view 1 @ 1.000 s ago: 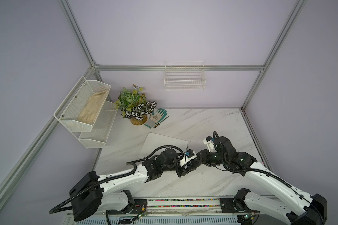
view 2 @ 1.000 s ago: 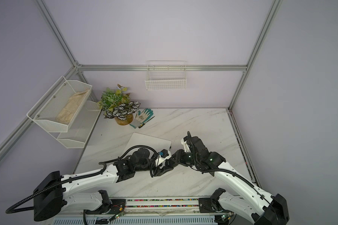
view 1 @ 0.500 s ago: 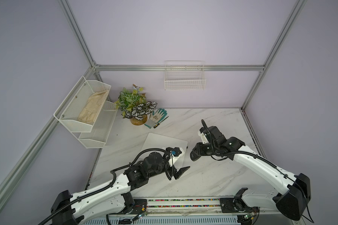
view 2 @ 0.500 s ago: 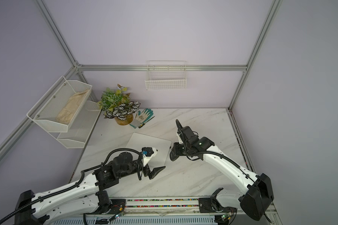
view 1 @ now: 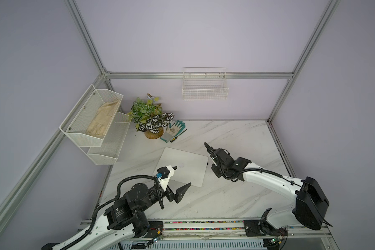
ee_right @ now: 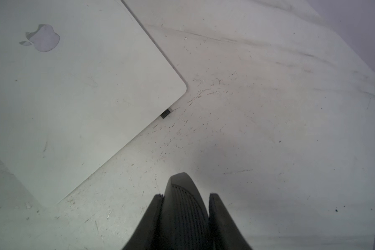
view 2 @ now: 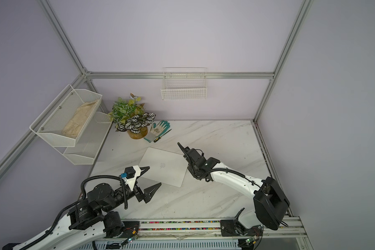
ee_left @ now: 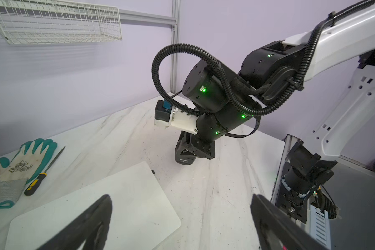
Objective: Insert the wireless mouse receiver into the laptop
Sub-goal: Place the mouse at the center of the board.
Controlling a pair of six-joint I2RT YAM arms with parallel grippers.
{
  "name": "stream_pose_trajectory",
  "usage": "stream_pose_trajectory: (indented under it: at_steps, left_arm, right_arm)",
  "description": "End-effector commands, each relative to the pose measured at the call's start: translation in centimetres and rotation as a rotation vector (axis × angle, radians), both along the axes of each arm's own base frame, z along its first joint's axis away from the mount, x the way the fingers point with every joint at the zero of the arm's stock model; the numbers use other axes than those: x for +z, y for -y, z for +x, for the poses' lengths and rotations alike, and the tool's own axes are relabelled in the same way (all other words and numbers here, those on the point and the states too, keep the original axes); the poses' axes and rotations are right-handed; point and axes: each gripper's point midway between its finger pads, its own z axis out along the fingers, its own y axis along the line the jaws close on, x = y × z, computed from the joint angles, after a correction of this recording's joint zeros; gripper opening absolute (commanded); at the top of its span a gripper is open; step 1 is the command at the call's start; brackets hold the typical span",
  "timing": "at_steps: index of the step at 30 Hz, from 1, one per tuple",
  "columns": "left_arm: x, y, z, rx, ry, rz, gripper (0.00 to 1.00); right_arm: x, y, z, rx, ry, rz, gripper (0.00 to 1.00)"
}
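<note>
**At the laptop's side edge: stub in place, left pincer gaping, right pincer full**

Over the near corner of the laptop [view 1: 191,173], my left pincer [view 1: 183,175] hangs with its jaws spread wide and nothing between them. In both top views one finger sits over the pale lid and its partner over the marble table [view 1: 225,194] just past the near edge. From my left wrist, both dark fingertips [ee_left: 105,198] frame the lid, well apart from each other.

Now the little one: the receiver [ee_right: 165,113], a tiny dark stub, sits against the laptop's side edge close to a rounded corner and pokes out onto the table. My left wrist catches it too [ee_left: 153,172], hard up against that same edge. How deep it is seated, I cannot tell.

On the right, my right pincer [ee_right: 186,194] is clamped on a black curved piece [ee_right: 183,207], ribbed on its face and pinched between both fingers. Mouse or mouse cover? I cannot say from here. This pincer points down at the bare table beside the laptop, near the stub but apart from it.

At the back, a glove [view 1: 175,129] and a screwdriver [view 1: 178,136] lie beside the potted plant [view 1: 151,120].
</note>
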Motion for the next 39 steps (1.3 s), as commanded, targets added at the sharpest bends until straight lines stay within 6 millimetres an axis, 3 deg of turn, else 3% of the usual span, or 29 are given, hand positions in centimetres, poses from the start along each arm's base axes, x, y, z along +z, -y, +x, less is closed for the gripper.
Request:
stream_pose_trajectory:
  at_steps: [1, 12, 19, 25, 39]
  left_arm:
    - [-1.4, -0.2, 0.5, 0.034, -0.043, 0.019, 1.0]
    - [-1.0, 0.0, 1.1, 0.051, -0.027, 0.04, 1.0]
    - [-0.5, -0.3, 1.3, 0.07, -0.008, 0.034, 1.0]
    - [-0.1, -0.8, 1.3, 0.084, 0.005, 0.024, 1.0]
    - [0.8, -1.2, 1.2, 0.089, 0.036, 0.029, 1.0]
  right_arm:
    - [-0.2, 0.0, 0.8, 0.035, 0.092, -0.104, 0.25]
    - [-3.5, -1.6, -0.6, 0.108, 0.04, -0.182, 0.33]
    - [-6.0, -1.0, -2.3, 0.111, -0.014, -0.263, 0.38]
    - [-6.2, -1.1, -3.1, 0.106, -0.013, -0.281, 0.55]
    - [-6.0, -0.3, -4.4, 0.089, -0.078, -0.337, 0.79]
